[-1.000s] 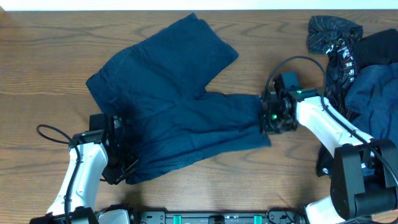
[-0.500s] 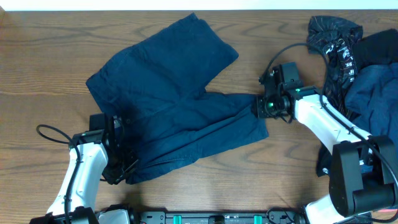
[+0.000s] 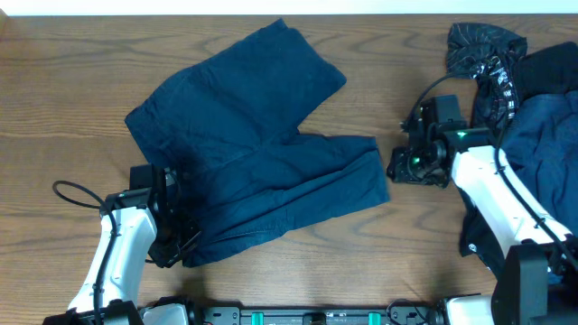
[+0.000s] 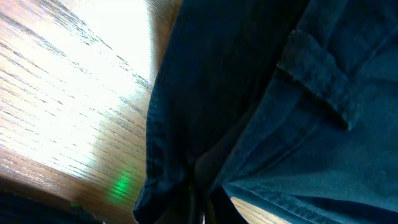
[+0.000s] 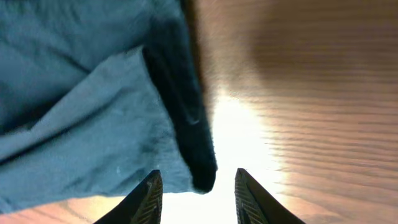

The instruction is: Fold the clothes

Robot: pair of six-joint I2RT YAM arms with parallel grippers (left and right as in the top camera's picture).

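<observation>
A pair of plain navy trousers-like shorts (image 3: 253, 153) lies spread on the wooden table (image 3: 63, 81), one leg pointing to the far side, the other toward my right arm. My left gripper (image 3: 176, 248) is shut on its near-left hem; the cloth (image 4: 249, 99) fills the left wrist view. My right gripper (image 3: 402, 167) is open and empty, just right of the leg's end, whose corner (image 5: 193, 155) lies on the table.
A heap of other clothes lies at the right edge: a black garment with white print (image 3: 488, 54) and navy cloth (image 3: 542, 135). My right arm lies across it.
My right gripper has let go of the trouser leg's end and drawn back to the right. The leg now lies flat. The left gripper has not moved.
</observation>
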